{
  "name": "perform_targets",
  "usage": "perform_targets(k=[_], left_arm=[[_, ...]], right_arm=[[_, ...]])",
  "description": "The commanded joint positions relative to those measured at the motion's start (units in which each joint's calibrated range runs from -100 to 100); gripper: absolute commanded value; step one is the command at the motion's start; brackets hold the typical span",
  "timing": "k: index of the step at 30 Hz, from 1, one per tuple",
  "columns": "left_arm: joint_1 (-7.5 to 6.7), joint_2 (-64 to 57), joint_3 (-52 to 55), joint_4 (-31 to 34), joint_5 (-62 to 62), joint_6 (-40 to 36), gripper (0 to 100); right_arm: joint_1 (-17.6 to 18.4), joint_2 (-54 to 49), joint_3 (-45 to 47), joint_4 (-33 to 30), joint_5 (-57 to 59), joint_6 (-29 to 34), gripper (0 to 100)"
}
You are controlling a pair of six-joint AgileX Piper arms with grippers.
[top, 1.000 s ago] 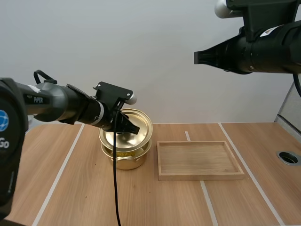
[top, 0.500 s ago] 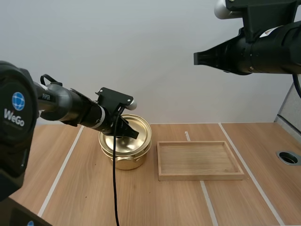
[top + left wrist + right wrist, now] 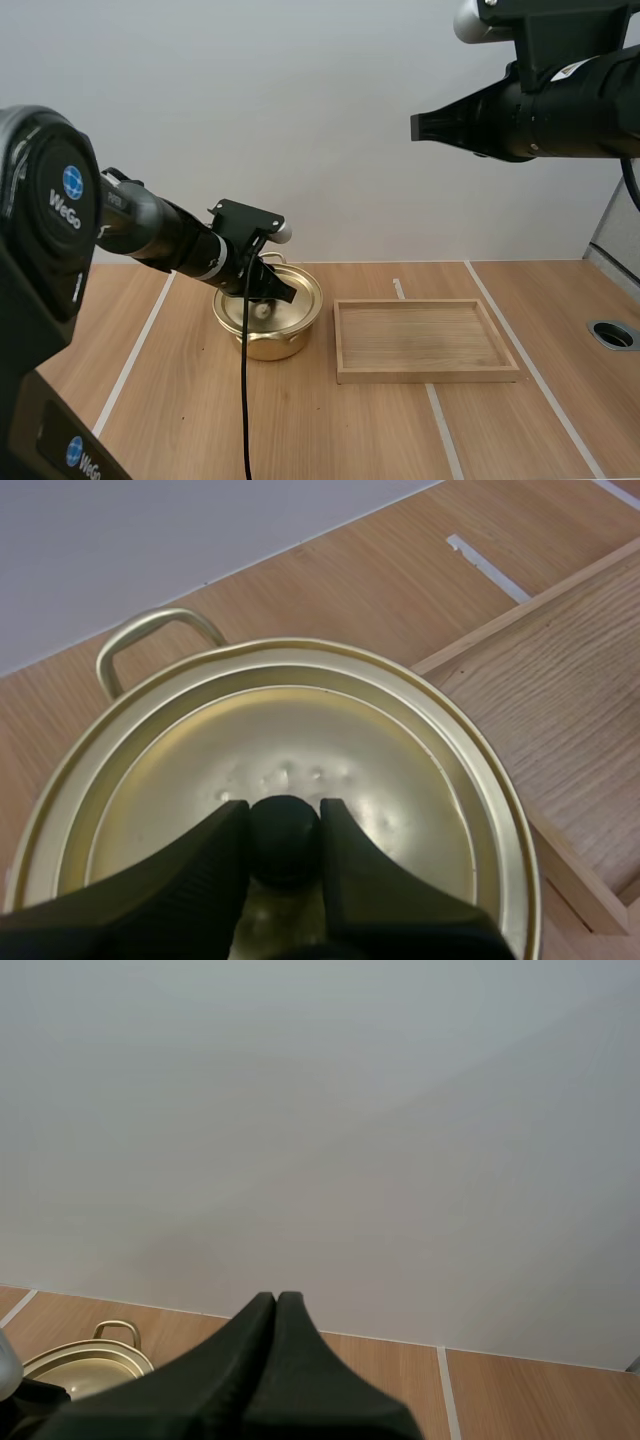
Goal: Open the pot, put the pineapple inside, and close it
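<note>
On the table, a tray is lying just right of the pot, its lid sitting on. My left gripper is pinching the lid's knob; my right gripper is hanging high, clenched empty.

The white word "WeGo" stands under a round blue globe emblem on the big black joint housing of the left arm, at the left edge of the high view. A second blue globe emblem, with white letters beginning "We", sits on the black arm segment in the lower left corner of that frame, partly cut by the edge. Small white lettering runs along the left arm's forearm just right of the housing, too small to read. A white label on the right arm, upper right of the frame, bears marks that cannot be made out.
</note>
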Motion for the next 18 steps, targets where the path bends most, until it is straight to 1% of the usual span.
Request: perform_targets(k=[1, 18], left_arm=[[-0.11, 2.16, 0.25, 0.83, 1.1, 0.26, 0], [-0.11, 4.14, 0.25, 0.95, 1.1, 0.26, 0]], right_arm=[[-0.27, -0.45, 0.12, 0.14, -0.42, 0.13, 0], [-0.27, -0.45, 0.12, 0.14, -0.42, 0.13, 0]])
